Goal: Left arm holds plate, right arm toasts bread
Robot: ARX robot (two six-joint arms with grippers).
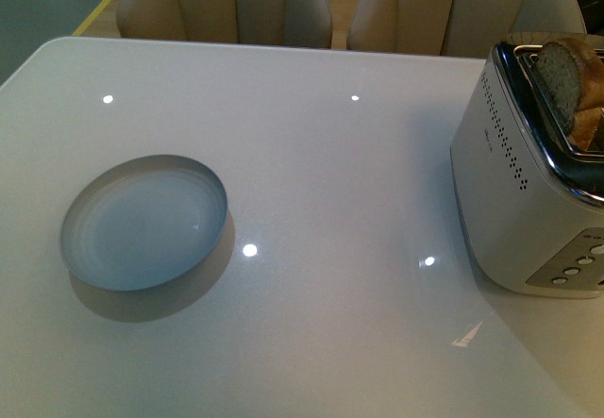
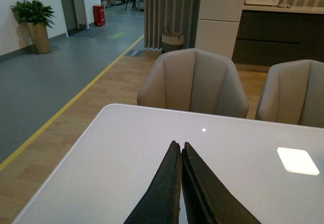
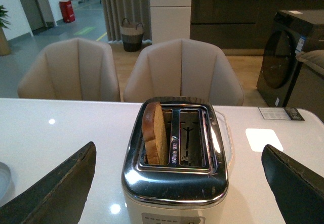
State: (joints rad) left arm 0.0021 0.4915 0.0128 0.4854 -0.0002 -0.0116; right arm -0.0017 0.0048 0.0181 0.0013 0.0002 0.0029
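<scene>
Front view: plate (image 1: 144, 222) empty on the table (image 1: 340, 182), no arms. Wrist views: left gripper (image 2: 180, 150) closed together; right gripper (image 3: 179, 183) spread wide before bread (image 3: 154, 133) standing in toaster (image 3: 174, 183).

matte black left arm (image 2: 180, 148), 2 wedge-shaped tapering jaws, rough worn edges

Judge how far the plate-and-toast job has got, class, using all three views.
Done: the bread stands in one slot of the toaster, sticking up above the rim. In hand: nothing; the right gripper is open facing the toaster, and the left gripper has its fingers closed on nothing. Left: the plate sits empty and unheld on the table.
</scene>
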